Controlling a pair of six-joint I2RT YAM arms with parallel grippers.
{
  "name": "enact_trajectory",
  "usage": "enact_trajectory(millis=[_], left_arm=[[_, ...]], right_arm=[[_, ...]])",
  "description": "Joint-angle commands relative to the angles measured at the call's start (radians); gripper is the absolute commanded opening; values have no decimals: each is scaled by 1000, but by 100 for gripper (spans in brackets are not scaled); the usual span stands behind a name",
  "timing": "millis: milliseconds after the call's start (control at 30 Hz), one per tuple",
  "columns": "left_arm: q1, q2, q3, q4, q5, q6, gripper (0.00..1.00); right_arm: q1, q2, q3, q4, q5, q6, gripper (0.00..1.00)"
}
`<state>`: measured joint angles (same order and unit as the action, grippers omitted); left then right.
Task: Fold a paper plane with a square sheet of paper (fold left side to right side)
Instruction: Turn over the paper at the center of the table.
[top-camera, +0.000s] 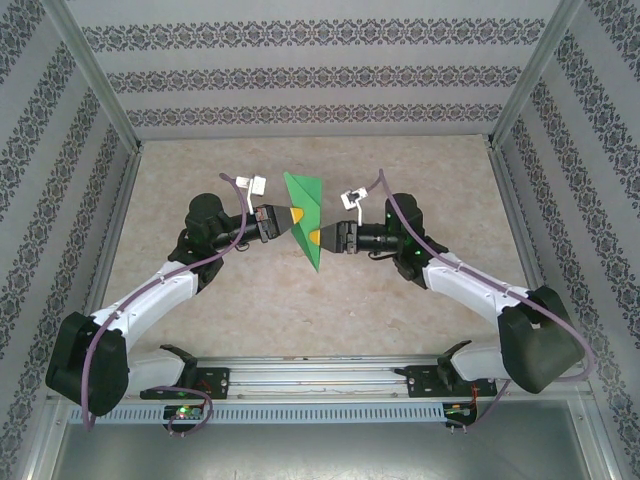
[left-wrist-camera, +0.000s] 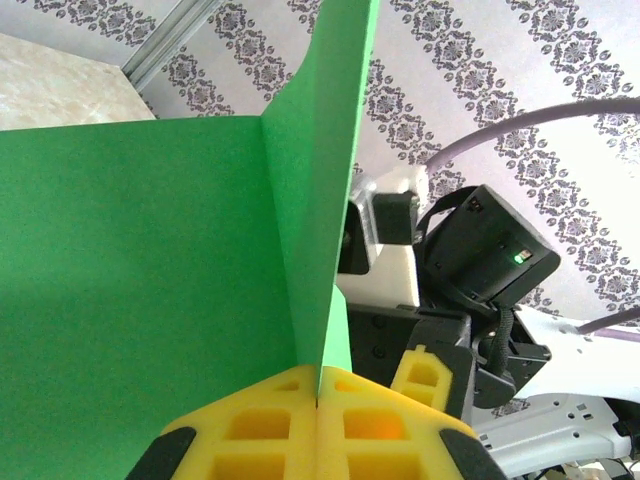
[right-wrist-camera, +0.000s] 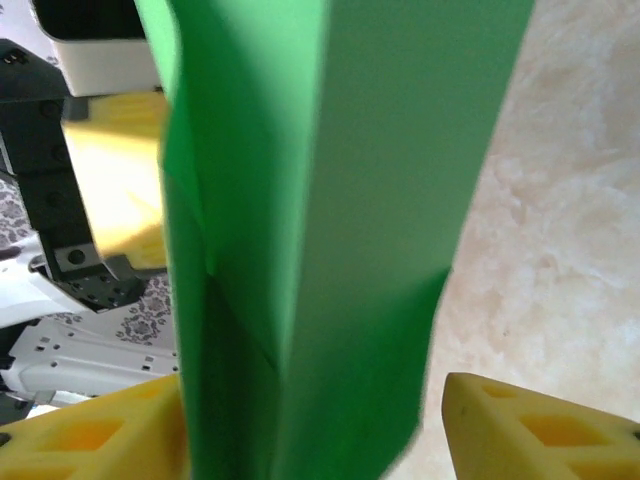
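The left claw (top-camera: 296, 214) pinches the paper plane (top-camera: 303, 192) tight; the right claw (top-camera: 314, 237) is loose, so squeeze the fold gently

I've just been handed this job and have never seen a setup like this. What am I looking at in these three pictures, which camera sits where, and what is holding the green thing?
These are two robot arms bolted at the near edge of a table. The wide picture comes from a fixed camera above and behind them, so the left arm is on the left and the right arm is on the right. The other two pictures come from a small camera on each wrist, looking out along that arm's own fingers.

Between the arms, seemingly raised off the table, is the folded green paper. The left end effector is shut on it: its wrist view shows the yellow pads pressed together with the paper pinched between them. The right end effector is open. The paper stands between its fingers, with a gap beside one.
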<state>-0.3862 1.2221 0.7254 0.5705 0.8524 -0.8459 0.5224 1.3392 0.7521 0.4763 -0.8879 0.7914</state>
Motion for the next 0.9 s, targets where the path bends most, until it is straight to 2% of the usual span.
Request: enact_trajectory(millis=[0,300,367,433,600,867], left_arm=[[-11,-12,24,45,-2,8,5],[-10,-14,17,29,-13,13,7],[-12,-16,16,27,-14,14,12],[-11,-21,16,11,-23,25,21],[-10,-61,14,-89,-86,87,39],[-3,-185,8,-313,-258,217,51]], right_arm=[[10,7,57,47,-37,-1,57],[-2,6,79,31,-30,-10,30],[-3,5,82,26,-28,-12,24],[-5,3,81,20,-28,-15,19],[-13,-14,76,1,-21,-29,9],[-33,-62,62,-74,16,-78,0]])
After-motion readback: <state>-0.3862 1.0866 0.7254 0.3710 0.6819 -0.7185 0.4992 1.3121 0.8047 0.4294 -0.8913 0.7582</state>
